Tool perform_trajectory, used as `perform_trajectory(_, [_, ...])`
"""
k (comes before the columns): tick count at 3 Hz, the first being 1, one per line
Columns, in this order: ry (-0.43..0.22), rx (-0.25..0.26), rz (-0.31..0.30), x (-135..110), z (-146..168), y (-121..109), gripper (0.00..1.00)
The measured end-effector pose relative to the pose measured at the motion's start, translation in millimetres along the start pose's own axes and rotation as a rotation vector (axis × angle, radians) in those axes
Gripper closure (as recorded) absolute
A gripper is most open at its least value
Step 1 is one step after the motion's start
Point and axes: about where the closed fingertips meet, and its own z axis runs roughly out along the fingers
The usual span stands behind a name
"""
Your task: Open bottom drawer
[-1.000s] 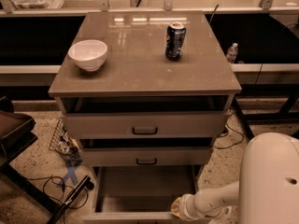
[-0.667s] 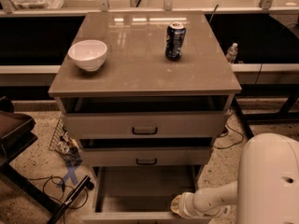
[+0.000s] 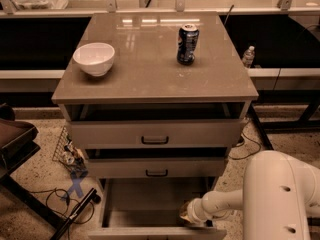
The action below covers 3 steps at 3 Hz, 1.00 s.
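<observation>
The gripper (image 3: pixel 186 216) sits low inside the bottom drawer (image 3: pixel 145 200), at its right front corner, much where it was a second ago (whether it is apart or together cannot be told). The pale arm (image 3: pixel 225 202) reaches in from the right. The bottom drawer stands pulled well out, its plain interior showing, no further than before. Above it the middle drawer (image 3: pixel 156 168) and top drawer (image 3: pixel 155 133) are slightly ajar. On the cabinet top (image 3: pixel 150 81), the white bowl (image 3: pixel 94 58) and soda can (image 3: pixel 187 44) have not moved.
</observation>
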Motion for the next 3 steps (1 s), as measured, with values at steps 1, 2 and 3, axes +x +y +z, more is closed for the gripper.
perform_trajectory(1, [-0.001,0.000,0.002,0,1,-3,1.00])
perform_trajectory(2, [0.011,-0.019,0.017,8,7,11,1.00])
perform_trajectory(3, [0.024,-0.062,0.051,32,15,42,1.00])
